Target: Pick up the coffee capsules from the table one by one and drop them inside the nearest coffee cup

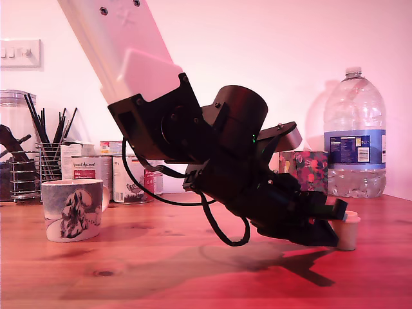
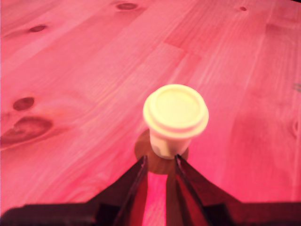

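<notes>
One cream-white coffee capsule (image 2: 175,110) stands rim-up on the reddish wooden table (image 2: 70,70). In the exterior view the capsule (image 1: 349,233) is at the right. My gripper (image 1: 335,235) is angled down with its tips at the capsule's near side. From the wrist, the gripper (image 2: 161,157) shows only a narrow gap, with bare wood between the fingers (image 2: 136,188). The tips end at the capsule's base and do not flank it. Contact cannot be judged. The grey-blue coffee cup (image 1: 72,209) with the shaggy animal print sits far off at the exterior view's left.
Labelled tin cans (image 1: 129,180) and a wire holder of dark sticks (image 1: 55,161) stand behind the cup. A large water bottle (image 1: 355,141) and a floral box (image 1: 309,170) stand at the back right. A black cable loop (image 1: 225,235) hangs under the arm.
</notes>
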### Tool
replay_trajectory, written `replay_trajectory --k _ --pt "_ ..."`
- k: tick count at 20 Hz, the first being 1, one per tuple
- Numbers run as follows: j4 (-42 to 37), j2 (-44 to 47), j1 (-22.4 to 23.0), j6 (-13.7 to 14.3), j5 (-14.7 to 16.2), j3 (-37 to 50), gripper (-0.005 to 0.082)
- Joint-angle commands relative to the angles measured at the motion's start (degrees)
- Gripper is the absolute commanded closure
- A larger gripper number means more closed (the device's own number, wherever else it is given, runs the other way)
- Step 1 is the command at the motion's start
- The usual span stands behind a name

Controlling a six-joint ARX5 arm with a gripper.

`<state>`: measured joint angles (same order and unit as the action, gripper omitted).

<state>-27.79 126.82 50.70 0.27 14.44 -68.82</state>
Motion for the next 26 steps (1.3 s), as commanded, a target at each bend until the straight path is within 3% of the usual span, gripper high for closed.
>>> replay_trajectory --k 1,11,12,15,16,26 --pt "0.24 -2.45 -0.33 -0.24 -0.37 0.42 0.0638" --pt "1.68 -2.43 1.22 -0.26 -0.31 0.48 0.0627" --pt "2.01 -2.43 1.22 -0.24 -0.35 0.90 0.0569" --pt "1.79 -2.43 1.22 -0.28 -0.35 1.44 0.0180" --pt "0.90 -2.43 1.18 -0.26 -0.39 1.66 0.0141" --pt "-7.30 -0.55 1.62 -1.81 -0.57 2.86 0.0143"
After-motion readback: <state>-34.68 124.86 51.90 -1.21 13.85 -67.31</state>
